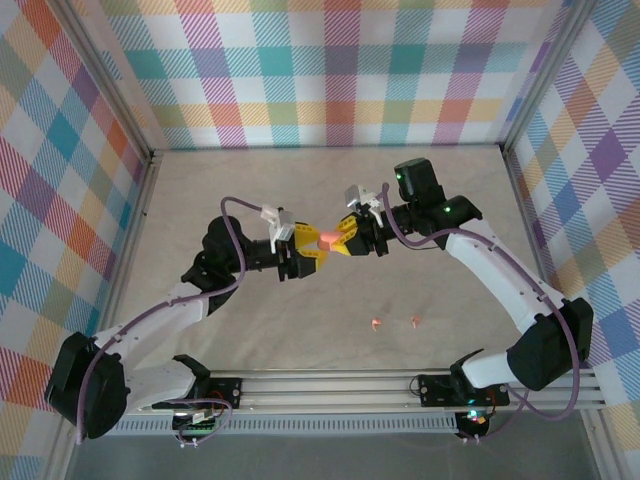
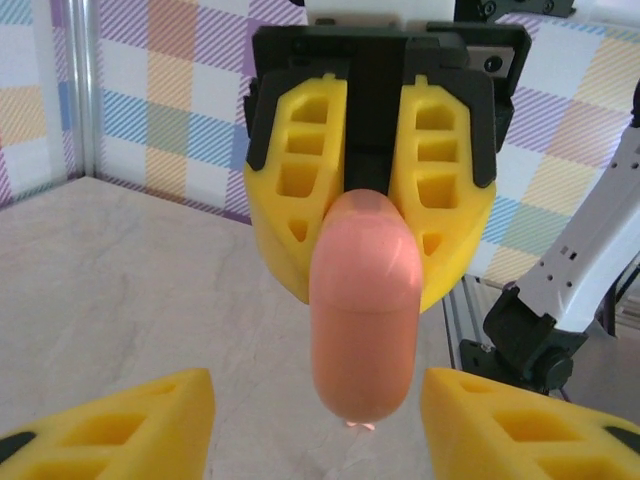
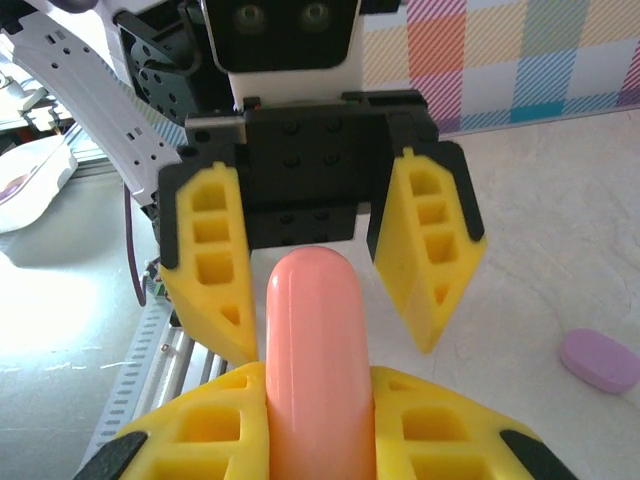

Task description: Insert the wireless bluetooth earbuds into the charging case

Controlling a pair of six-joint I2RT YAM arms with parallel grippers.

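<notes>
A closed salmon-orange charging case (image 1: 327, 240) hangs in the air over the middle of the table. My right gripper (image 1: 350, 240) is shut on one end of it, and in the right wrist view its fingers (image 3: 200, 430) press both sides of the case (image 3: 315, 340). My left gripper (image 1: 305, 246) faces it, open. Its fingers (image 2: 110, 430) stand apart on either side of the case's free end (image 2: 365, 330), with a gap on each side. Two salmon earbuds (image 1: 375, 322) (image 1: 415, 320) lie on the table near the front rail.
A lilac pill-shaped case (image 3: 600, 360) lies closed on the table to the right in the right wrist view. Plaid walls (image 1: 330, 70) close in the back and both sides. The metal rail (image 1: 400, 385) with the arm bases runs along the near edge.
</notes>
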